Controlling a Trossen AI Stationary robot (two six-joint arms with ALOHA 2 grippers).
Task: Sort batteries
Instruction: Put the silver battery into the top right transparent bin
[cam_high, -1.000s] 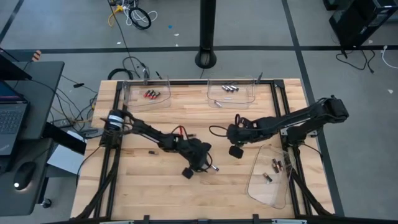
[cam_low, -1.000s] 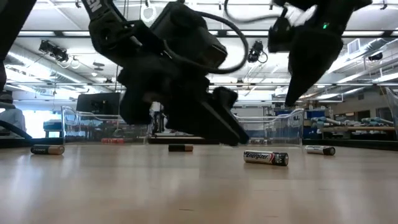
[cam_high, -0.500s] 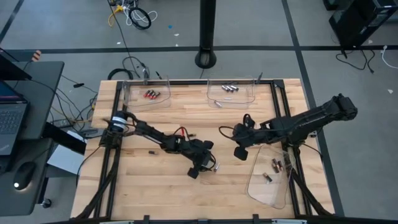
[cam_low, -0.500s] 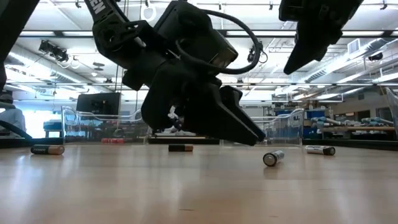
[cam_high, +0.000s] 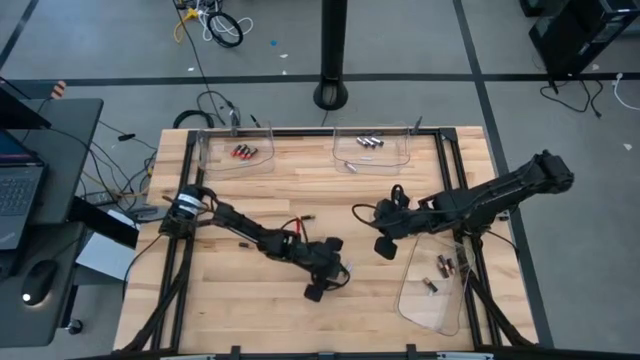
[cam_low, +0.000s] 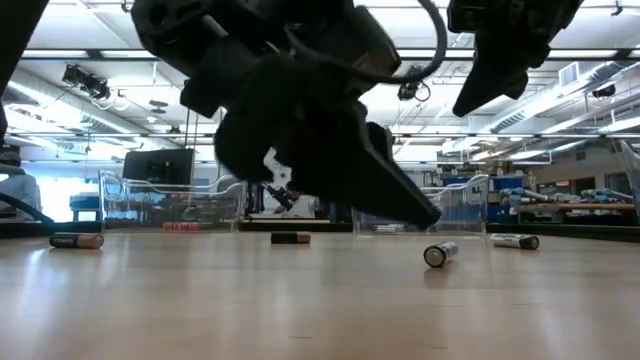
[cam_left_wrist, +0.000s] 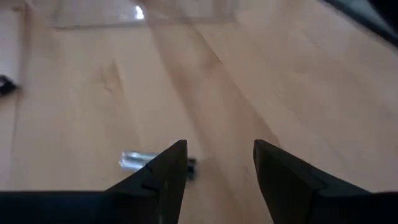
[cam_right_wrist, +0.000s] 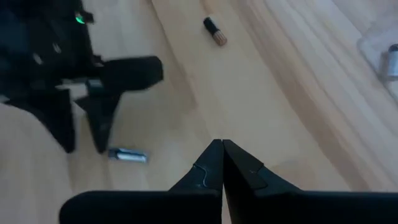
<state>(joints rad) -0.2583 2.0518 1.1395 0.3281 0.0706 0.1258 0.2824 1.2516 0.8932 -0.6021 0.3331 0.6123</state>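
Note:
My left gripper (cam_left_wrist: 216, 163) is open and empty, low over the table's near middle (cam_high: 318, 290). A silver-grey battery (cam_left_wrist: 138, 161) lies on the wood just outside one of its fingers, not between them; it also shows in the right wrist view (cam_right_wrist: 127, 155) and end-on in the low view (cam_low: 438, 254). My right gripper (cam_right_wrist: 222, 149) is shut and empty, raised above the table right of centre (cam_high: 384, 250). A copper-and-black battery (cam_right_wrist: 214, 31) lies farther off. More batteries lie loose on the wood (cam_low: 76, 240) (cam_low: 290, 238) (cam_low: 514, 241).
Three clear trays stand on the table: one at the far left (cam_high: 215, 160) with red batteries, one at the far middle (cam_high: 395, 158) with silver ones, and one at the near right (cam_high: 425, 305) with dark ones. A silver battery (cam_high: 349, 167) lies just inside the far middle tray.
My left gripper has moved toward the table's near edge, staying open. The silver-grey battery has turned about on the table, from side-on to end-on in the low view. My right gripper has risen and drawn a little toward the right edge, still shut.

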